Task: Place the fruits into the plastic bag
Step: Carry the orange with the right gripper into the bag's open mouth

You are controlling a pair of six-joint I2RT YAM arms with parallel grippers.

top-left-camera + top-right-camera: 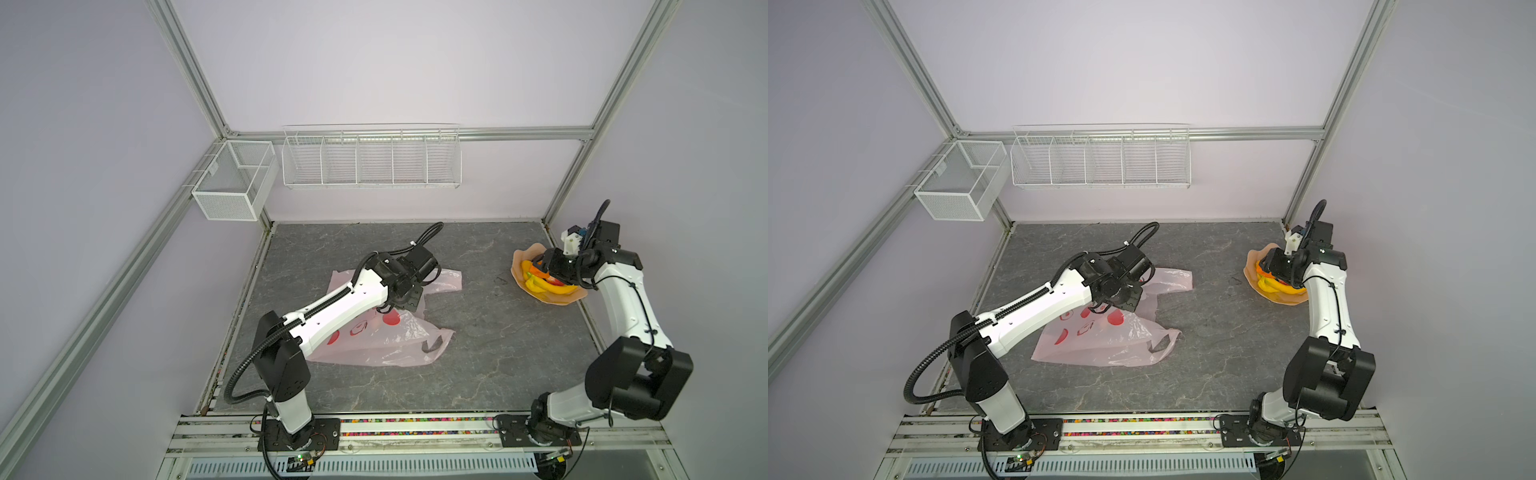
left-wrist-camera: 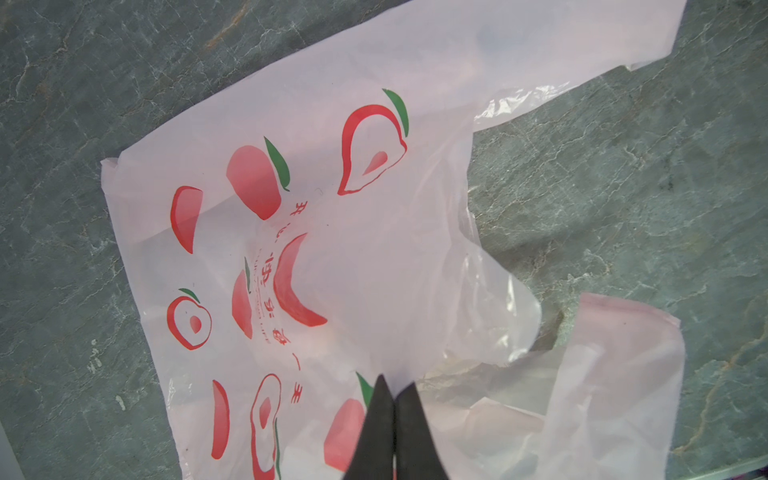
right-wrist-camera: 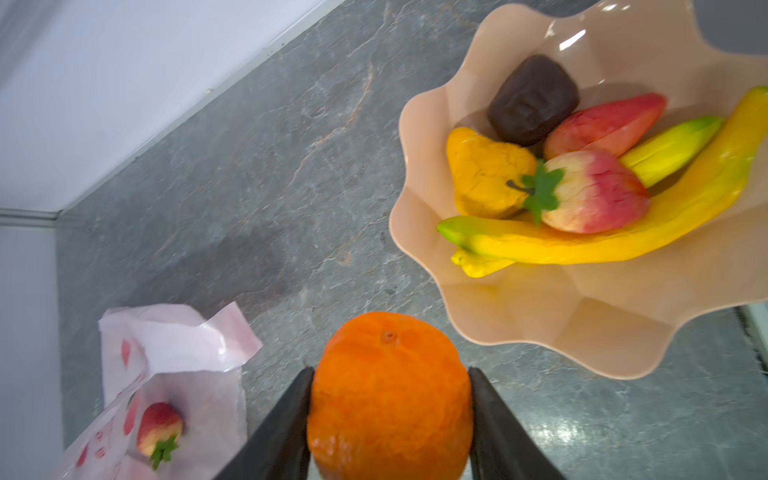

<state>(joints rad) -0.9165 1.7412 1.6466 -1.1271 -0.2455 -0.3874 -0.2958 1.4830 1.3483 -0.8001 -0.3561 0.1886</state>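
**Orange in the right claw, bag mouth away to its left**

On the left, the left claw [image 2: 395,386] has its jaws pressed together on the upper film of the plastic bag [image 2: 374,199]. The bag lies crumpled on the counter [image 1: 478,340]. The film looks drawn up toward the tips, so I judge a fold is pinched to hold the mouth open. One strawberry [image 3: 160,430] shows inside the bag. Bare counter lies between the bag and the right side, which are well apart. There the right claw [image 3: 390,370] is clamped on the round orange [image 3: 390,407], a jaw on each flank, near the rim of the peach wavy-edged plate [image 3: 540,332]. The plate holds the banana [image 3: 623,237], a second strawberry [image 3: 594,195], a dark brown piece [image 3: 532,99] and a yellow lumpy piece [image 3: 486,174]. The coming move turns on one relation: the bag's opening lies leftward from the orange across the counter and seems to face the right arm. The left arm is nearer the bag and holds it, while only the right arm carries fruit
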